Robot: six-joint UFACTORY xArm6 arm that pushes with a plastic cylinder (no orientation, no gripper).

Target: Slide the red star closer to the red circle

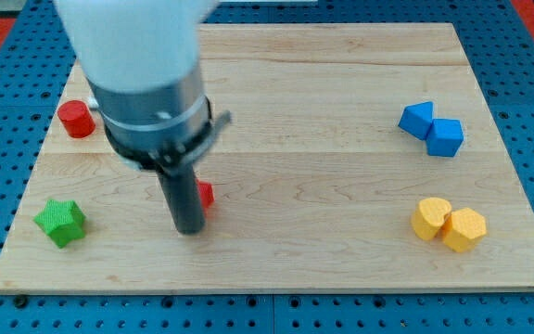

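Our arm (142,65) enters from the upper left of the frame as a pale cylinder ending in a dark collar, from which the straight dark rod hangs nearly vertical over the wooden surface (323,167). We carry no gripper, so there is nothing to open or close; the rod alone meets the board. My tip (189,230) sits in the lower left part of the frame, touching or just beside the red star (205,195), which shows only as a small red sliver at the rod's right edge, the rest hidden behind the rod, so its shape cannot be confirmed. The red circle (76,119) lies near the surface's left edge, up and to the left of the tip and apart from it. A green star (61,222) rests at the lower left corner. At the right, two blue blocks (432,128) touch one another in the upper part, and two yellow blocks (448,224) touch below them.
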